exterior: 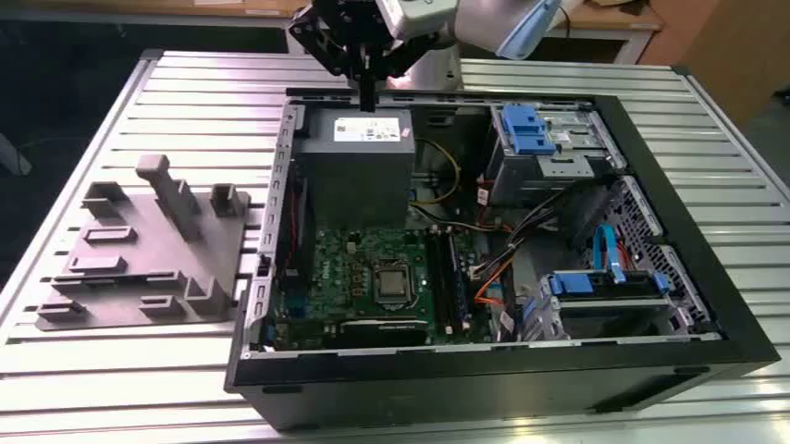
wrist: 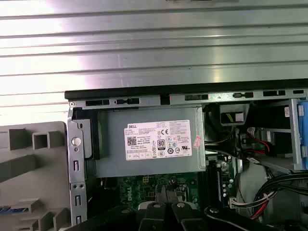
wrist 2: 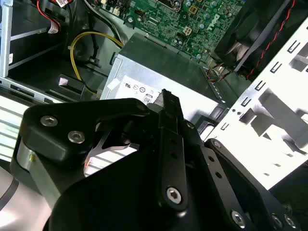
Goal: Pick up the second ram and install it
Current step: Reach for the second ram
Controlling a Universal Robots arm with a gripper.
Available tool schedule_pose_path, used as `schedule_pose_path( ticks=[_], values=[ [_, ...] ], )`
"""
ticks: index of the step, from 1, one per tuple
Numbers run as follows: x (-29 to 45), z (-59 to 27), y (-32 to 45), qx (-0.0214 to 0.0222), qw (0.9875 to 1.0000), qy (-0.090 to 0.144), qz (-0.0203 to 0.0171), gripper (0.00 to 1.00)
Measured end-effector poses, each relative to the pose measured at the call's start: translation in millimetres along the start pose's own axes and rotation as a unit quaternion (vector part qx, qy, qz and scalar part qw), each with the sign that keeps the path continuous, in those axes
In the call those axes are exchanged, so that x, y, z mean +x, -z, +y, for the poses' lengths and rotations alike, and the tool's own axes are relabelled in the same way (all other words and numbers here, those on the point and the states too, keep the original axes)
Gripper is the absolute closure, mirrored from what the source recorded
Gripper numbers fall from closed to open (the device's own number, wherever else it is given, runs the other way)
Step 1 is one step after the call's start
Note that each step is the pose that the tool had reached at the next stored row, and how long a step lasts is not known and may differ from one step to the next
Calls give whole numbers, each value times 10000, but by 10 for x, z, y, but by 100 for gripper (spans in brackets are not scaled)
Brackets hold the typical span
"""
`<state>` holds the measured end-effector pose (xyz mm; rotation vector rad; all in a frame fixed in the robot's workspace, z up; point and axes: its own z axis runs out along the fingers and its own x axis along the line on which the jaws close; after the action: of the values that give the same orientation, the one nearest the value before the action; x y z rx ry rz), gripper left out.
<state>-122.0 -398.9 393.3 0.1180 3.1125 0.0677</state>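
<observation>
Ram slots [exterior: 452,277] sit down on the green board [exterior: 358,268]. Hand [exterior: 366,104] hovers over the gray power supply [exterior: 358,157], fingers [exterior: 366,88] pinched narrow.

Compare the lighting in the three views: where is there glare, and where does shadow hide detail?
First wrist view: the ribbed table glares white in bands. Second wrist view: the case's punched metal wall is washed out, the gripper dark in front. Exterior view: even light, no harsh glare.
</observation>
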Motion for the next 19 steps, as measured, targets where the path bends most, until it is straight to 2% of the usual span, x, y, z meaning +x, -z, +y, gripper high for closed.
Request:
schedule_pose_path(
  ticks=[13, 19],
  values=[
    [1, 0, 0, 0, 10000, 0, 0, 90],
    [107, -8, -1, 0, 10000, 0, 0, 90]
  ],
)
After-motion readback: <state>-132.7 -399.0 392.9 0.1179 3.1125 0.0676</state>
